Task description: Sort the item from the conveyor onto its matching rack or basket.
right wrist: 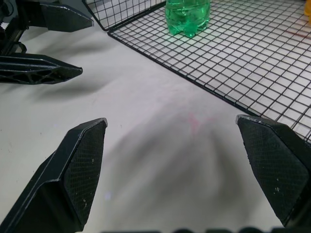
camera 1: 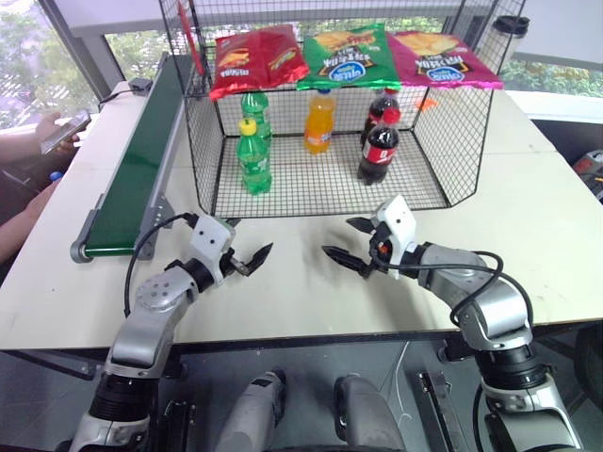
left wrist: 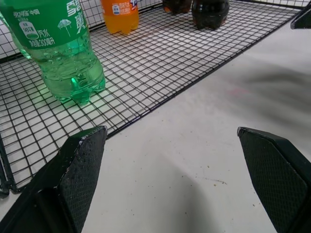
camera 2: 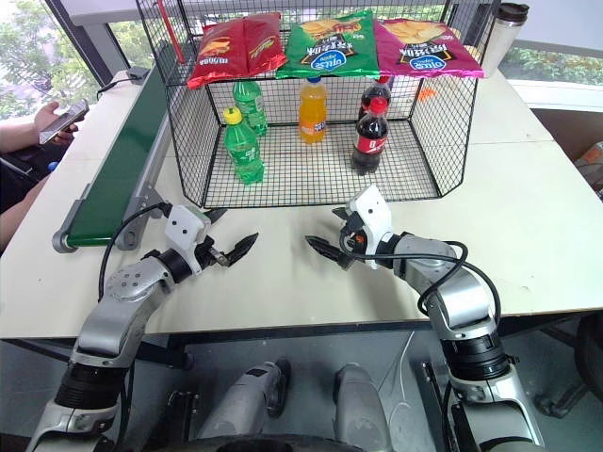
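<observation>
Both arms poised over the bench (camera 1: pixel 311 292), low centre of frame: left pincer (camera 1: pixel 251 237) and right pincer (camera 1: pixel 337 236) were spread wide and empty, tips facing each other just in front of the wire cage (camera 1: pixel 203 160).

The orange soda bottle (camera 1: pixel 319 124) stood upright on the cage floor, upper centre, betw. the green and the cola bottles. The conveyor (camera 1: pixel 141 169), running up the left side, carried no bottle on its visible stretch. Judged: sorting looked done or in a pause, arms waiting.

To do the wait well: hold both pincers wide and off the cage's front edge. For any new item, prob. grip mid-body below the cap, keep it upright and enter via the open front w/o knocking the near green bottle.

Count:
- Green soda bottles (camera 1: pixel 252 160): 2.
- Orange: 1.
- Cola bottles (camera 1: pixel 379 151): 2.
- Chip bags (camera 1: pixel 349 56) on the top shelf: 3 (red, green, magenta).
- Lidded cup (camera 1: pixel 509 33), upper right: 1.
- Person's hand (camera 1: pixel 42 127) w/ a phone, upper left: 1.
</observation>
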